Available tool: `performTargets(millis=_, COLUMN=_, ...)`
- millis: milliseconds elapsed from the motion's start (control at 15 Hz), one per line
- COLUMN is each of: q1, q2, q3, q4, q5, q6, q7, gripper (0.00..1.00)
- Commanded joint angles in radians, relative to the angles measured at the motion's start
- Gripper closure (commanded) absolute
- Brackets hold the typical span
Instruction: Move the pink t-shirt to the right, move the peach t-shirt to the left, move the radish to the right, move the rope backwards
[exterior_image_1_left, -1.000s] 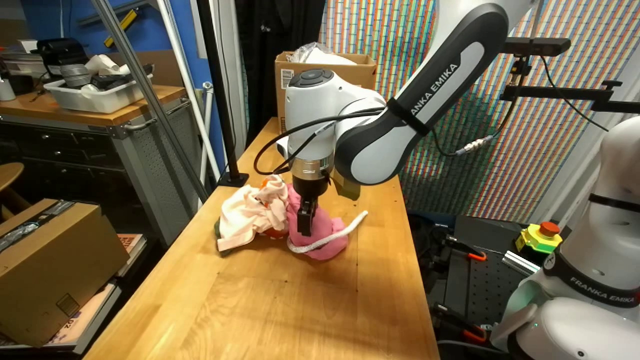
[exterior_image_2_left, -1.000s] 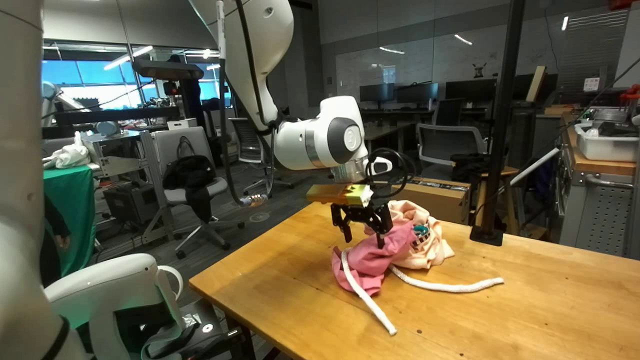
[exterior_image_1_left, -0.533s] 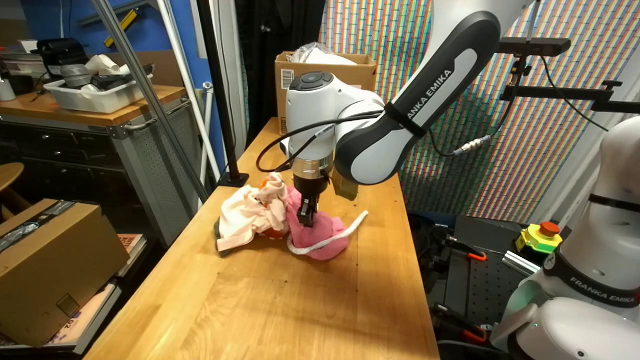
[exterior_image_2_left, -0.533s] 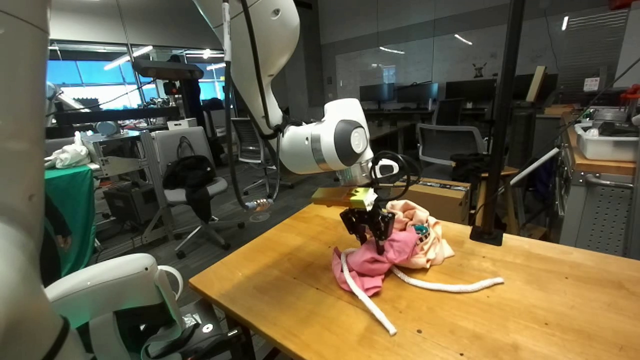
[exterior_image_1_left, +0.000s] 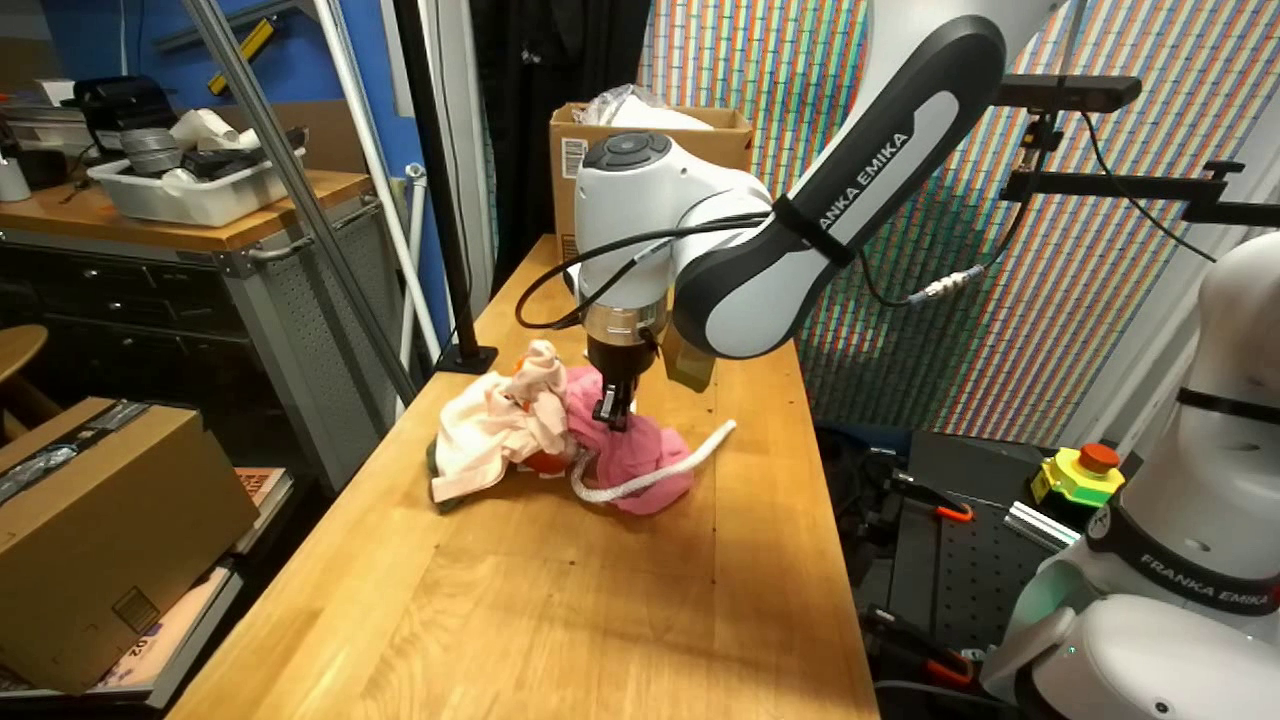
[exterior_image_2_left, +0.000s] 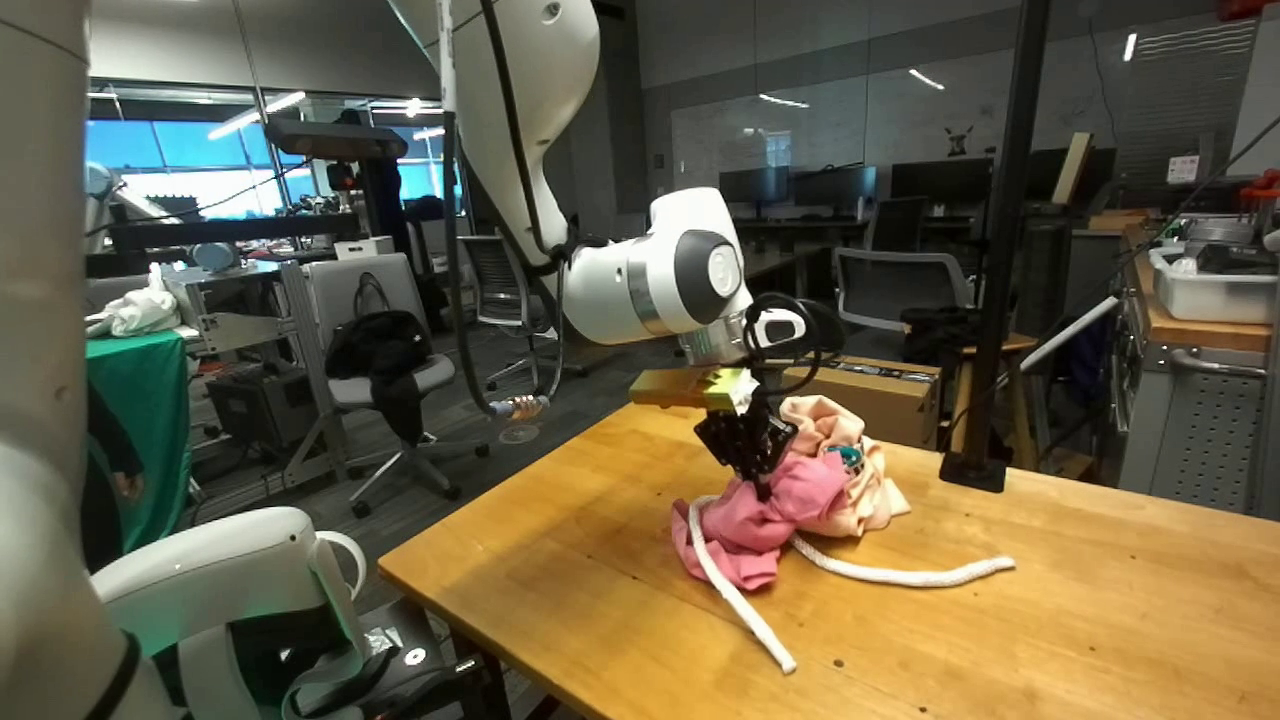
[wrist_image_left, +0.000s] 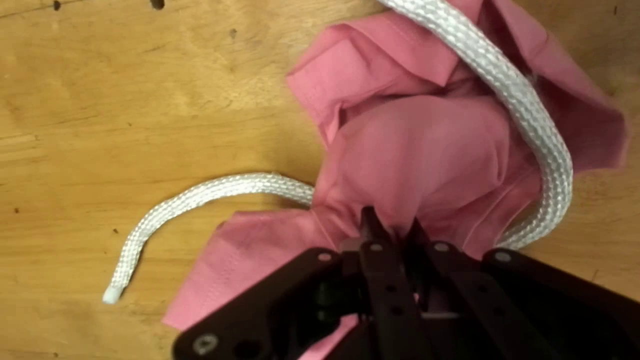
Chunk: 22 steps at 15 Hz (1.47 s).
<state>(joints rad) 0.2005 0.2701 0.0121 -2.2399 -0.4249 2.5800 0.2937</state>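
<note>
Pink t-shirt (wrist_image_left: 410, 145) pinched, rope (wrist_image_left: 555, 165) lying across.
We find it on the table (wrist_image_left: 150, 125) against the peach t-shirt (exterior_image_1_left: 490, 435), the gripper (wrist_image_left: 392, 222) with jaws clamped on gathered cloth; we advise lifting slowly before going right, letting rope slide off.

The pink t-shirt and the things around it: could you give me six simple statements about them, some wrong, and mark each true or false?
1. The claw is closed on the pink t-shirt. True.
2. The pink t-shirt lies smooth and flat. False: it is bunched up in folds.
3. The white rope crosses over part of the pink t-shirt. True.
4. The peach t-shirt lies right up against the pink one. True.
5. The white rope runs in one straight line. False: it curves.
6. Both ends of the white rope hang in the air. False: both lie on the wooden table.
</note>
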Motion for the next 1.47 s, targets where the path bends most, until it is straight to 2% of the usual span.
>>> performTargets(millis=0, q1=0.033, q2=-0.132, q3=-0.033, q4=-0.035, q5=-0.101, q6=-0.005, q7=0.100, gripper=0.93)
performTargets(millis=267, q1=0.017, q2=-0.289, q3=-0.022, q4=-0.049, q5=-0.294, q6=-0.034, q7=0.291, gripper=0.93)
performTargets(millis=667, q1=-0.066, q2=-0.470, q3=0.073, q4=-0.045, q5=-0.526, q6=-0.132, q7=0.535, gripper=0.94)
performTargets(millis=1067, q1=-0.126, q2=-0.532, q3=0.117, q4=-0.038, q5=-0.619, q6=-0.187, q7=0.640, gripper=0.93)
performTargets(millis=1400, q1=-0.182, q2=-0.556, q3=0.085, q4=-0.035, q5=-0.678, q6=-0.219, q7=0.697, gripper=0.94)
